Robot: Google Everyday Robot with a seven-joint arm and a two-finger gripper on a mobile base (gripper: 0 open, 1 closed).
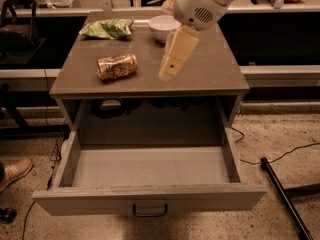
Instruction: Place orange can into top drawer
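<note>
The orange can [116,66] lies on its side on the left part of the grey-brown cabinet top [210,79]. The top drawer [149,200] is pulled wide open below it, its inside bare, with a dark handle [149,210] at the centre of its front panel. My gripper [169,74] hangs from the white arm [200,6] above the cabinet top, a short way to the right of the can and apart from it. It holds nothing.
A green snack bag [107,29] and a white bowl [164,26] sit at the back of the cabinet top. A dark pole [282,196] and cables lie on the floor at the right. A shoe [15,171] shows at the left edge.
</note>
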